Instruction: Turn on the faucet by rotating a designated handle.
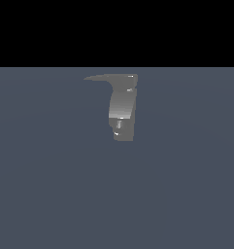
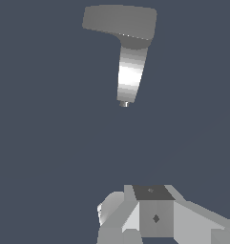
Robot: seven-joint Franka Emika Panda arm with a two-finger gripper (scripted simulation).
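The step in hand looks like the approach: nothing is grasped and the handle [image 1: 101, 77] seems untouched. In the exterior view no arm or gripper shows at all. In the wrist view only blocky pale-grey parts of the gripper [image 2: 152, 217] appear at the frame's edge, well apart from the faucet [image 2: 130, 71], with bare floor between them. Its fingertips are not visible, so I cannot tell how far it is open; it has hold of nothing that the pictures show.

The faucet [image 1: 122, 109] stands alone on the flat blue-grey floor [image 1: 50, 185], a little above the middle of the exterior view. Its long axis runs upright, from the darker blocky base [image 1: 124, 133] at 6 o'clock to the top at 12 o'clock, the shiny body curving slightly. A small stub [image 1: 119, 124] sits near the base.

The handle joins the top end and lies roughly level, crosswise to the body. In the exterior view it tapers to a thin tip pointing toward 9 o'clock. In the wrist view it reads as a broad flat slab [image 2: 120, 21] on the far end of the body.

The next move, I judge, calls for bringing the gripper in to the handle's free end, beside the tip rather than the body, then pushing sideways so the lever swings about the upright axis. Contact close to the pivot would give little leverage and could slip off.
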